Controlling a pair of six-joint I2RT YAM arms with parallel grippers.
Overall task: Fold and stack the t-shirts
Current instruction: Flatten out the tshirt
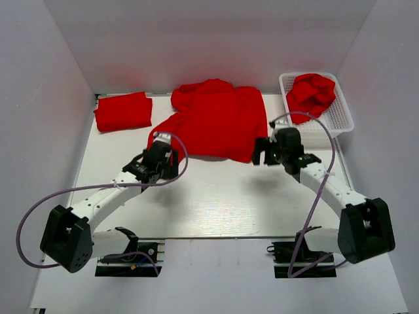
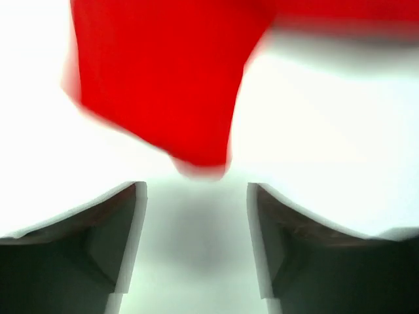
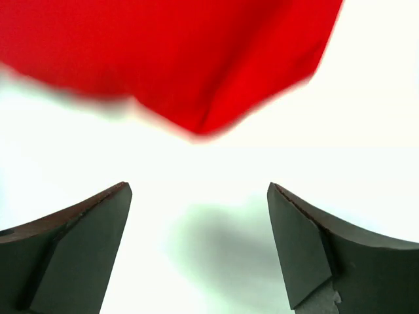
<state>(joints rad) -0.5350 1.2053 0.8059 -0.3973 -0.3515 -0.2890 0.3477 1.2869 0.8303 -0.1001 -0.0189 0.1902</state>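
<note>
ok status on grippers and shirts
Open: left gripper, right gripper, at near corners of spread t-shirt. Back left, folded t-shirt; crumpled t-shirt in mesh basket. Nothing blocking.

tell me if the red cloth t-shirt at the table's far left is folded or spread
Folded: the red cloth t-shirt lies as a compact flat rectangle, no sleeves sticking out.
</note>
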